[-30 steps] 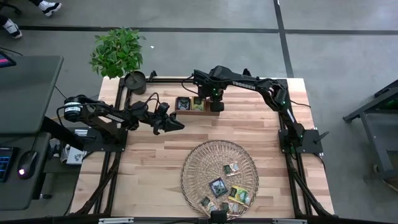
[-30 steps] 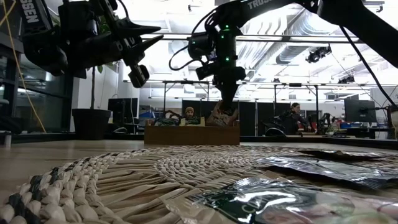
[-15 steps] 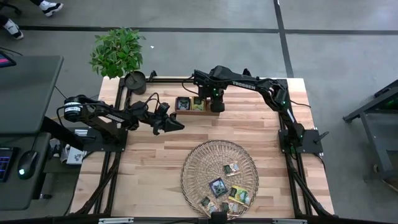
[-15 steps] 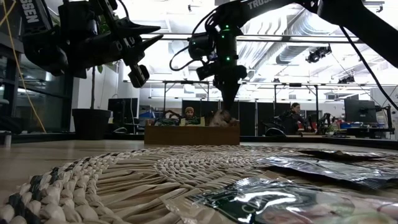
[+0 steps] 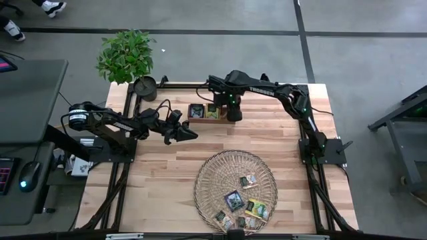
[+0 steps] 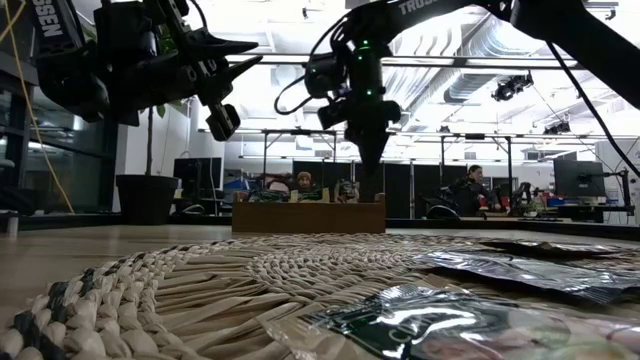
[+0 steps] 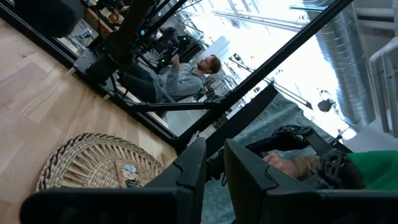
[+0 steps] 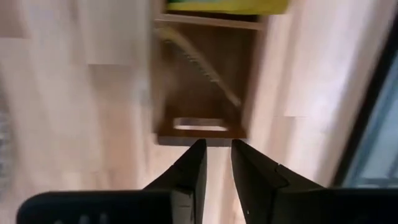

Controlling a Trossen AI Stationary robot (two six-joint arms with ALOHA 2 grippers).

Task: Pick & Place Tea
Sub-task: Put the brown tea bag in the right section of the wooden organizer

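I see my right end effector [image 5: 233, 115] over the box [image 5: 204, 112], fingers slightly apart, empty. Left end effector [image 5: 188, 133] hovers beside it, fingers narrowly apart, empty.

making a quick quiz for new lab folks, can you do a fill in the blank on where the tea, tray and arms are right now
1. The loose tea sachets lie on the round woven ____.
2. The right end effector hangs over the right end of the wooden ____ at the table's far side.
3. The left end effector hovers over bare ____, holding nothing.
4. A potted ____ stands at the table's far left corner.

Missing words: tray; box; table; plant
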